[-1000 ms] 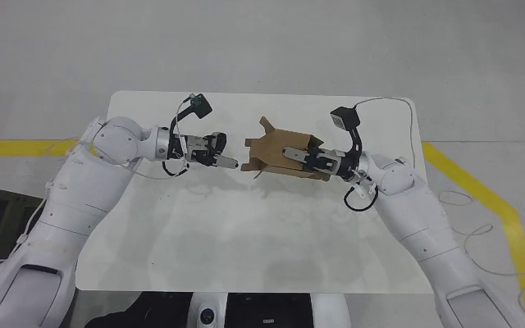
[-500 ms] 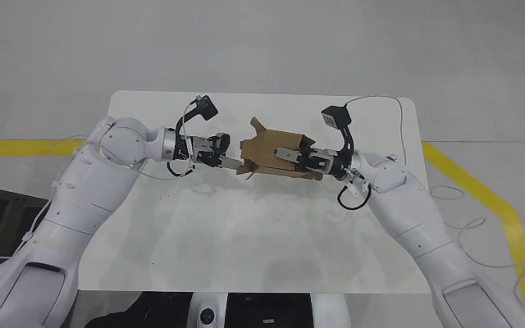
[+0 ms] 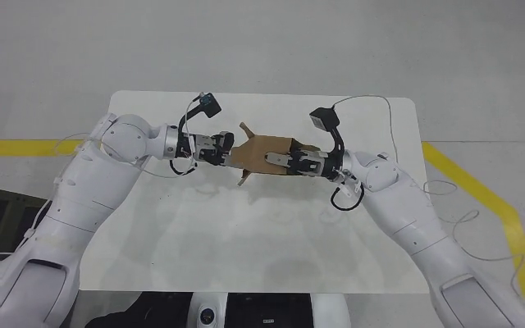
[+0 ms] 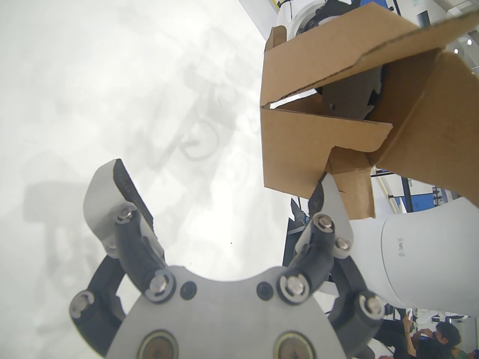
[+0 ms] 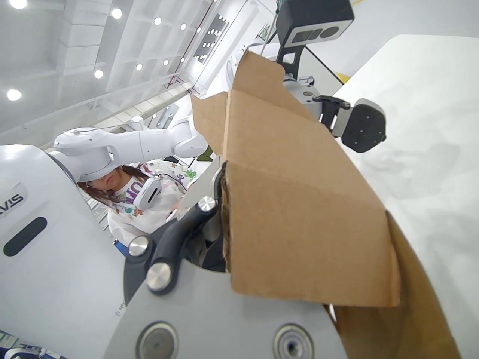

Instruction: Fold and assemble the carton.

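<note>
While my right claw [image 3: 287,157] clamps the carton's [image 3: 264,151] wall, worktop [image 3: 246,238] below it, my left claw [image 4: 219,177], wide open against its end flap [image 4: 295,151], should push squarely along the crease.

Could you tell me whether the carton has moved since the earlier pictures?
Yes. Against the table, the carton has shifted to the left, toward the left gripper.

Background stuff — a plain white table [image 3: 271,246] with rounded corners sits on a pale grey floor [image 3: 262,41]. A yellow floor line [image 3: 29,148] runs out past the table's left edge, and another yellow stripe [image 3: 467,185] angles away beyond its right edge. Overhead there's a bunch of round ceiling lights [image 5: 17,0] glowing.
</note>
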Available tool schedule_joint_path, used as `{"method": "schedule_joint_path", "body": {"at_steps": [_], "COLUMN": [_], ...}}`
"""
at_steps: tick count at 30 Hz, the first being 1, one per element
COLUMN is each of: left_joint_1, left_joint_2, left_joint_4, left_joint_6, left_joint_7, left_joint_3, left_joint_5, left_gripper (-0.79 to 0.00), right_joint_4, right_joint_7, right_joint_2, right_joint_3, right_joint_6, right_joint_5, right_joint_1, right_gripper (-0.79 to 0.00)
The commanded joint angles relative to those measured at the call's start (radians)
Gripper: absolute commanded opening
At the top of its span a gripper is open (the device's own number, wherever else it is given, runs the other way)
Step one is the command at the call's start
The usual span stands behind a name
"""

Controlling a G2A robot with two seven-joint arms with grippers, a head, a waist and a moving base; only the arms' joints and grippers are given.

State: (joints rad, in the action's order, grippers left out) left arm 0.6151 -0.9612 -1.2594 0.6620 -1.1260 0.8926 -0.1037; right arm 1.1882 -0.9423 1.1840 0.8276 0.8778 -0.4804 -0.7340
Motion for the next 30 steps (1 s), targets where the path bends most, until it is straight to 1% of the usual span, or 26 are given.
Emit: {"method": "schedule_joint_path", "body": {"at_steps": [1,18,30], "left_joint_1": [-0.001,-0.013,-0.013], "left_joint_2": [-0.001,-0.007,-0.01], "left_joint_4": [0.002,0.022,0.015], "left_joint_6": [-0.001,-0.004,0.001], "left_joint_7": [0.0,-0.002,-0.007], "left_joint_3": [-0.001,-0.005,-0.006], "left_joint_5": [-0.001,-0.018,-0.024], "left_gripper": [0.0,0.0,0.0], "right_joint_4": [0.006,0.018,-0.01], "right_joint_7": [-0.006,-0.001,0.021], "right_joint_2": [-0.002,-0.02,-0.019], "right_joint_3": [-0.011,-0.077,-0.117], "right_joint_6": [-0.006,-0.001,0.021], "right_joint_5": [-0.005,-0.033,-0.055], "right_joint_1": [0.003,0.032,0.056], "right_gripper": [-0.785,-0.785,-0.785]}}
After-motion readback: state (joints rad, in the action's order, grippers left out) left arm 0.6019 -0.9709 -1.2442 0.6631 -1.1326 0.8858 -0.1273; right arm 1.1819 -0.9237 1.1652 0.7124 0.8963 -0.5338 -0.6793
